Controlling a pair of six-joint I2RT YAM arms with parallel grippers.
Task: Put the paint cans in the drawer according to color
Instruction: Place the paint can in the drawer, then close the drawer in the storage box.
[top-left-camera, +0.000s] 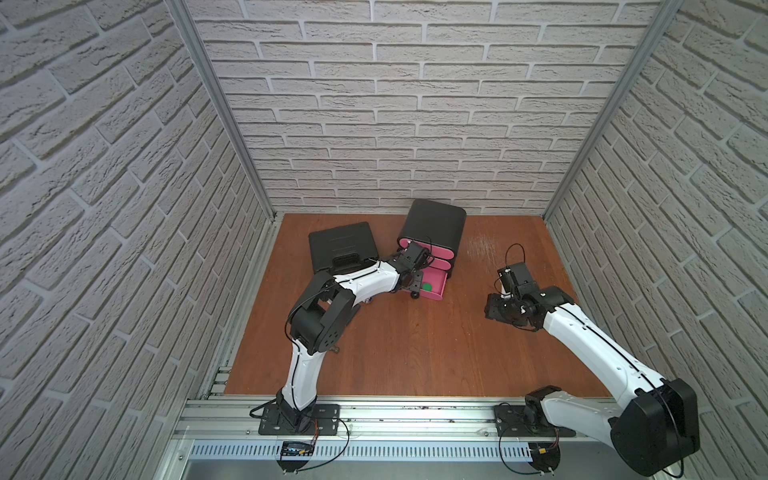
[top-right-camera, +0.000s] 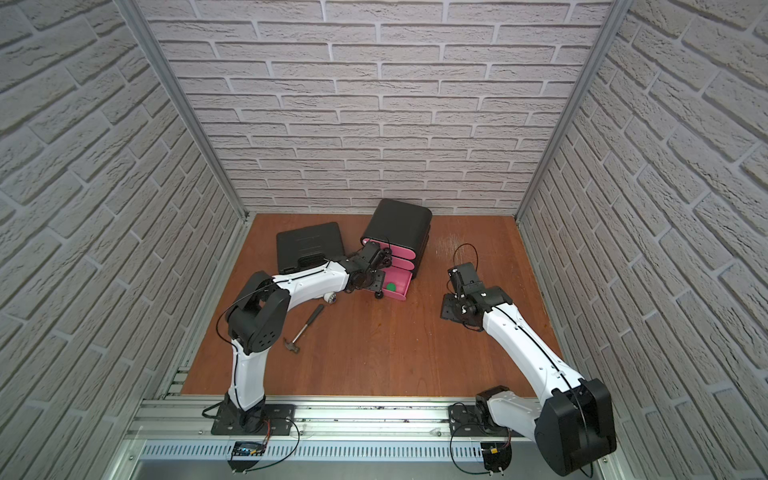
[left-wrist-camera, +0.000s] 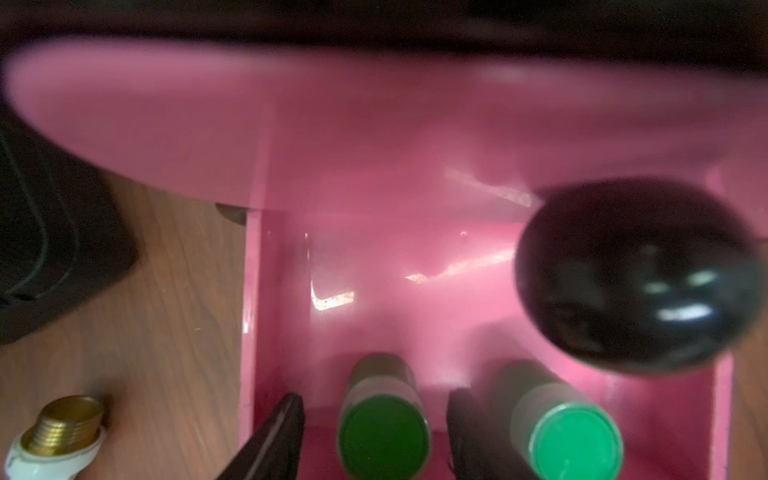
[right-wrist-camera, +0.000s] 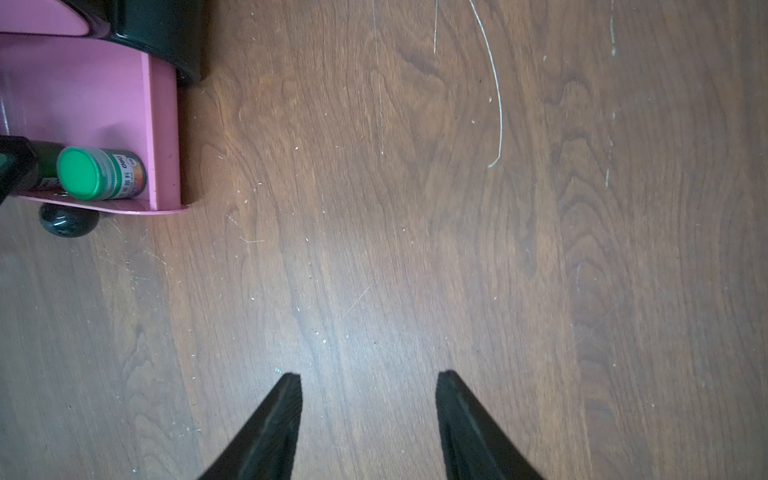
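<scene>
Because like colours share a drawer, the left claw (left-wrist-camera: 374, 397) reaches into the open pink drawer (left-wrist-camera: 415, 257). Its jaws are spread around one green paint can (left-wrist-camera: 383, 436), apparently loose, though blur hides contact. The other green can (left-wrist-camera: 575, 442) stands just outside its jaws. The right claw (right-wrist-camera: 369, 376) hangs spread over bare table (right-wrist-camera: 415, 208).

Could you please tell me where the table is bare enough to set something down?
The tabletop is bare between the open pink drawer and the right pincer, and between the hammer and the right arm. It is crowded around the black case, pipe fitting and left arm.
</scene>
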